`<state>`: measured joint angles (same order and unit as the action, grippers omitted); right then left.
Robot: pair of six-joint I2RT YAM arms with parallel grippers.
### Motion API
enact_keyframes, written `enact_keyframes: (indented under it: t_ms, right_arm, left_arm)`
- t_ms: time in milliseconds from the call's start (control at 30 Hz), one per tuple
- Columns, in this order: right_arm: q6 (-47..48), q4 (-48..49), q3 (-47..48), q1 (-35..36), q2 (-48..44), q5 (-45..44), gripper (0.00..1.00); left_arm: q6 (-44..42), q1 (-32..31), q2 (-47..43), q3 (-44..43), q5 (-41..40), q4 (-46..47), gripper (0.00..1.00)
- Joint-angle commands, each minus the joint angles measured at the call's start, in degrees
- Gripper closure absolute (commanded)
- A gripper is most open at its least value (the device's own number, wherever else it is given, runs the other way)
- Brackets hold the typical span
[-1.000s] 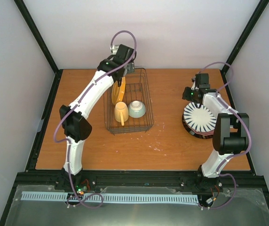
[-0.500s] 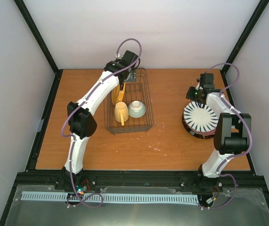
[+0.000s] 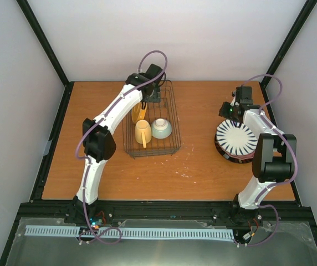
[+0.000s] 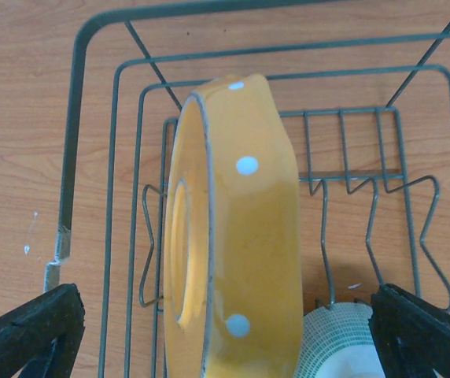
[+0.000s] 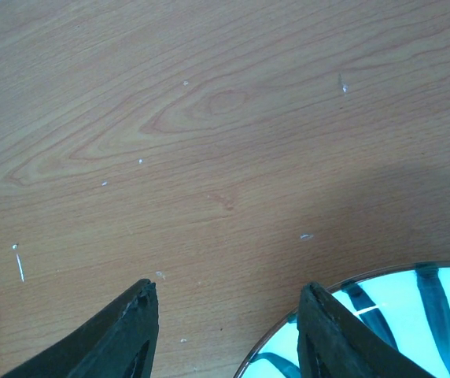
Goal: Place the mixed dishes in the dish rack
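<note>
The dish rack point(image 3: 169, 119) of dark wire stands left of centre. In it the orange-yellow dotted plate point(image 3: 138, 111) stands on edge between dividers, with the cream mug point(image 3: 142, 132) and the pale bowl point(image 3: 161, 128) in front of it. My left gripper point(image 3: 154, 95) hovers over the rack's far end. In the left wrist view it is wide open point(image 4: 225, 350) above the dotted plate point(image 4: 241, 228), without touching it. The striped plate point(image 3: 236, 139) tops a stack at the right; the plates under it show only as a dark rim. My right gripper point(image 3: 226, 110) is open and empty just beyond the stack.
In the right wrist view the open gripper point(image 5: 229, 303) is over bare wood, with the striped plate's rim point(image 5: 398, 323) at the lower right. Black frame rails edge the table point(image 3: 203, 166). White walls stand close on both sides.
My left arm has come down and nearer, over the rack's far end, with the dotted plate left standing in the rack. The right gripper has shifted slightly right.
</note>
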<state>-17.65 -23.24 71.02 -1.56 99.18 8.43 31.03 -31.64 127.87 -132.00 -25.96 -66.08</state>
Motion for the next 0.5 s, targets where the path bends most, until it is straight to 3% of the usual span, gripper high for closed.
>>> enact_keyframes:
  t_ms: [0,467]
  right_arm:
    - [-0.4,1.0,-0.8,0.2,-2.3,0.3,0.52]
    - [-0.5,1.0,-1.0,0.2,-2.4,1.1,0.52]
  left_arm:
    - [1.3,-0.3,0.7,-2.1,-1.1,-3.0,0.0]
    - [4.5,3.8,-3.9,3.2,-7.4,-7.3,0.0]
